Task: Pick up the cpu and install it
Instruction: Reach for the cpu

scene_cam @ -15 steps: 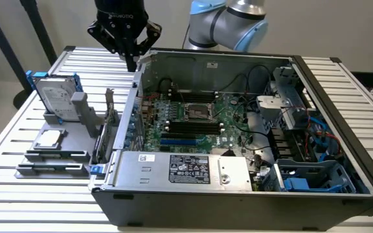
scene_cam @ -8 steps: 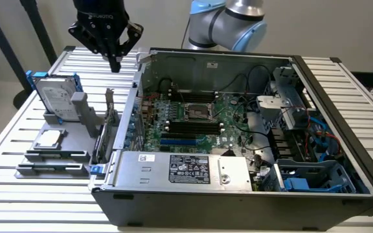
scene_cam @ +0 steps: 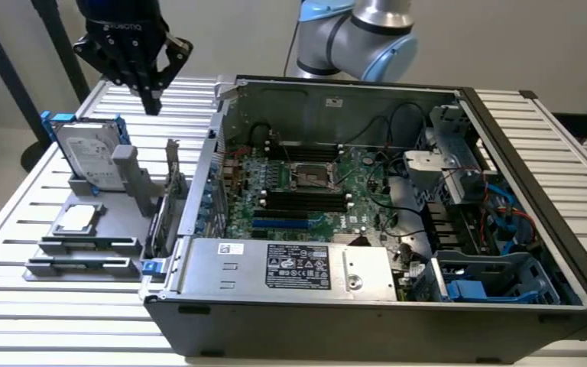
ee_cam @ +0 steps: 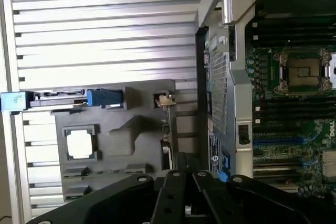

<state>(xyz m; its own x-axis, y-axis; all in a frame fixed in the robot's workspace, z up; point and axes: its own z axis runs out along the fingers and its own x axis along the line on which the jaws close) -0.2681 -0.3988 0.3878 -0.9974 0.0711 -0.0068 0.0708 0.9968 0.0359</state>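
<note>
Gripper (scene_cam: 152, 105), black w/ matte angular fingers, is hanging at the exterior view's left above the slatted aluminium table (scene_cam: 8, 306). Its fingers are pressing together to a narrow point and are holding nothing. Below it, the hard drive (scene_cam: 88, 157), shiny silver in a blue plastic bracket, is standing upright on a grey moulded holder (scene_cam: 131, 183). Just in front of the drive, the cpu (scene_cam: 77, 218), a small flat square w/ silver-grey metal top, is lying flat in a square recess of this holder, well apart from the gripper. To the right, the open pc case (scene_cam: 375, 325) of dark sheet metal is showing a green motherboard (scene_cam: 360, 176) w/ a metal-framed rectangular socket (scene_cam: 311, 176) near its centre.
</note>
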